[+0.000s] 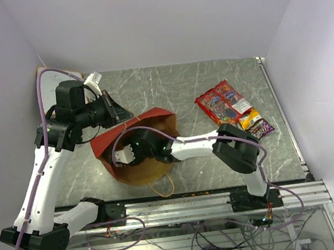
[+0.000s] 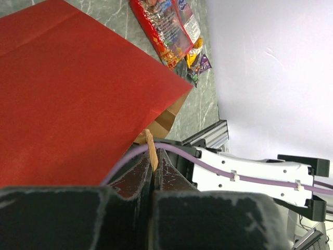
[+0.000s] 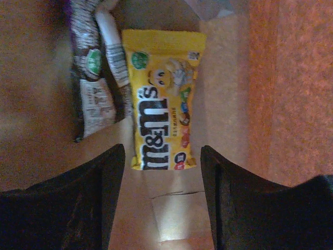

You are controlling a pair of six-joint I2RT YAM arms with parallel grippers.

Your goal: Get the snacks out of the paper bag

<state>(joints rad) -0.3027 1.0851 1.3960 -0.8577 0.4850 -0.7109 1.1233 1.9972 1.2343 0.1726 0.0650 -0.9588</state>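
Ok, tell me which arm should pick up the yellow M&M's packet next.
Right. The right gripper is open inside the paper bag, lined up with the yellow M&M's packet. The left gripper is shut on the bag's handle, outside.

paper bag (image 2: 78, 94): matt red paper, kraft inside | yellow packet (image 3: 164, 99): glossy film | table (image 1: 169, 88): smooth grey marbled

My right gripper (image 3: 162, 151) is inside the paper bag (image 1: 154, 119), jaws apart, and the gap lines up with the yellow packet (image 3: 162, 99). There's bare bag floor to its right up to the wall. A dark packet (image 3: 93, 94) crowds its left edge, tight there. My left gripper (image 2: 154, 156) pinches the handle (image 2: 151, 146) at the bag mouth. The table (image 1: 151, 87) has room between the bag and the snack pile (image 1: 231, 108).
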